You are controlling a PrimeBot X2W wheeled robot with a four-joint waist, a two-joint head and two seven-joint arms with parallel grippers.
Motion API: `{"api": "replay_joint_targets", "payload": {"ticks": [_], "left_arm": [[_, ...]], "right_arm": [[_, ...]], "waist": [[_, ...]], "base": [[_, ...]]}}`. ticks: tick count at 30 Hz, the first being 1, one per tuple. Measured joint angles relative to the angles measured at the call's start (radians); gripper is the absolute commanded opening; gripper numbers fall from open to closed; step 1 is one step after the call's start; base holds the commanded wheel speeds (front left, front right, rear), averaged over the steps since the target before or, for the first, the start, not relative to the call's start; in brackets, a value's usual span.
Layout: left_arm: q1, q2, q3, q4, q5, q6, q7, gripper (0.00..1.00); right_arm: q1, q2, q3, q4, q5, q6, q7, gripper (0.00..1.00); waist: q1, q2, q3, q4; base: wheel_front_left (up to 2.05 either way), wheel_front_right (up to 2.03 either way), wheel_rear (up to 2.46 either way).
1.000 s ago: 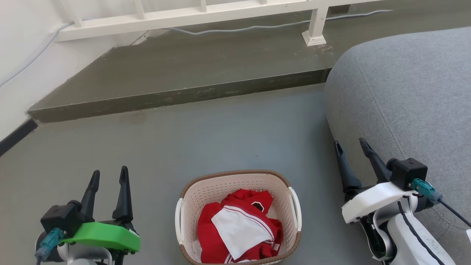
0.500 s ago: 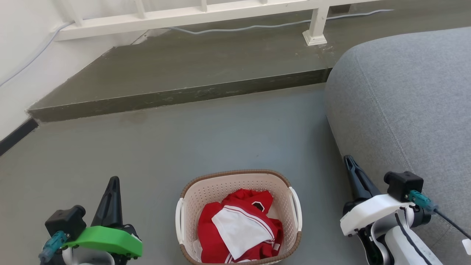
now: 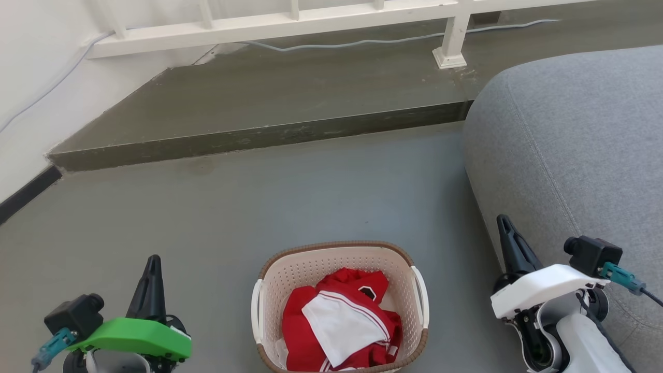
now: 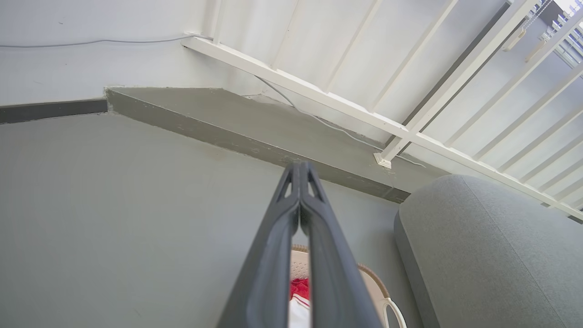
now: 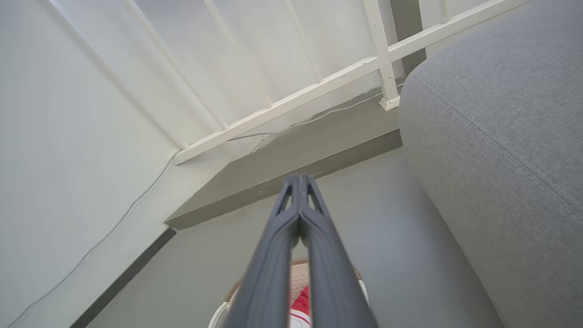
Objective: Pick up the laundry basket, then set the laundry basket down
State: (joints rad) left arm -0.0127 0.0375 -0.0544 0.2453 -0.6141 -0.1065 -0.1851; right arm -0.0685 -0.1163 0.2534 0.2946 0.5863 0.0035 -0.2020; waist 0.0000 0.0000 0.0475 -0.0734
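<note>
Two hands: the left hand (image 3: 151,261) and the right hand (image 3: 503,221) sit at the near edge, one on each side of the laundry basket (image 3: 321,265); neither touches it.
Left hand state: fingers pressed together with the tips meeting, and nothing is held. It is above the floor (image 3: 248,207), left of the laundry basket and well apart from it.
Right hand state: fingers pressed together in the same way, and nothing is held. It is right of the laundry basket, just beside the flank of the sofa (image 3: 570,155).
Laundry basket position: upright on the floor at near centre, between the two hands.
Laundry basket condition: cream perforated walls, brown rim, white side handles (image 3: 255,311) at left and right.
Contents: a crumpled red and white garment (image 3: 336,321), lying mostly in the near half.
Sofa: grey fabric, at right, near the laundry basket but apart from it.
Far side: a raised step (image 3: 259,98) runs across, carrying a white railing (image 3: 290,20) with a pale cable (image 3: 362,41) along its foot.
Left side: a white wall (image 3: 31,103) with dark skirting.
</note>
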Motion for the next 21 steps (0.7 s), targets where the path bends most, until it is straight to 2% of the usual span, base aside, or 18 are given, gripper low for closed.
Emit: {"api": "replay_joint_targets", "payload": {"ticks": [21], "left_arm": [[-0.003, 0.0, 0.037, 0.006, -0.244, 0.0, 0.079, 0.0]], "right_arm": [[0.0, 0.018, -0.091, -0.007, 0.262, 0.031, 0.075, 0.0]], "waist": [[0.0, 0.0, -0.011, 0.019]], "base": [[0.0, 0.0, 0.0]]}}
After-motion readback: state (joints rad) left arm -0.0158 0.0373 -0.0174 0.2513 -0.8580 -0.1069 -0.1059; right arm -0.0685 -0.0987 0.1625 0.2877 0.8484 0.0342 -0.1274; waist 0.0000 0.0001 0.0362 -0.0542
